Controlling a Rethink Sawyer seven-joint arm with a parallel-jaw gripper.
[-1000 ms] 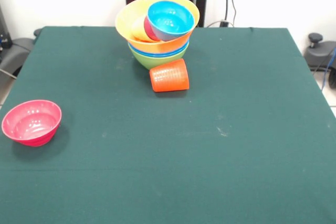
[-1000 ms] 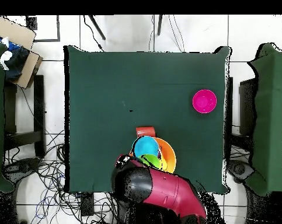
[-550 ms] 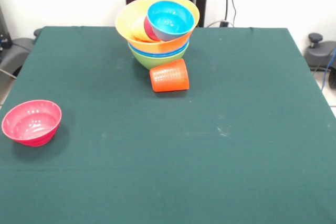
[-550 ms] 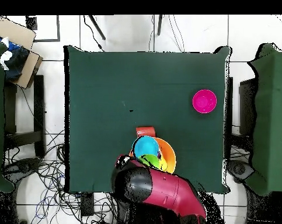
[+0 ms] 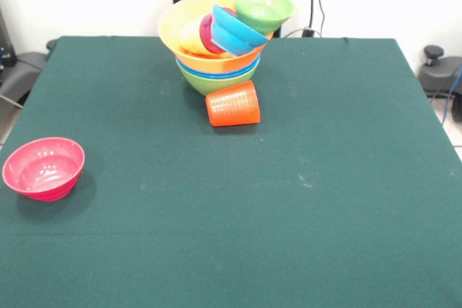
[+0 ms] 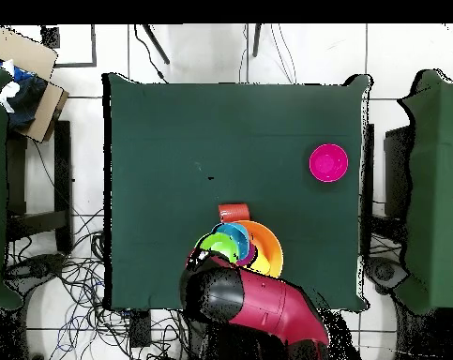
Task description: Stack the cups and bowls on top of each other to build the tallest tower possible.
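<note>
Tower (image 5: 216, 70) stands at the far middle of the green table (image 5: 289, 214): a green bowl (image 5: 211, 84) lowest, blue rims (image 5: 216, 72) above it, then the wide orange-yellow bowl (image 5: 184, 23) on top. Inside that wide bowl several smaller pieces lean on their sides against one another: a yellow cup (image 5: 193, 37), something pink-red (image 5: 208, 32) behind it, and a light-blue bowl (image 5: 234, 30) tipped steeply. A small green bowl (image 5: 261, 5) sits highest, resting on the light-blue one and on the wide bowl's rim, mouth up and a little tilted. Just in front of the tower a ribbed orange cup (image 5: 233, 104) lies on its side, near the lowest bowl (whether touching, cannot tell). A pink-red bowl (image 5: 43, 167) stands upright alone, well apart, near the table's edge. In the overhead view the red and black arm (image 6: 258, 309) lies beside the tower and covers the table edge there; the small green bowl (image 6: 218, 247) shows just past it. The gripper itself is hidden under the arm, so its state cannot be told. Cables and boxes (image 6: 23, 80) lie on the floor around the table.
</note>
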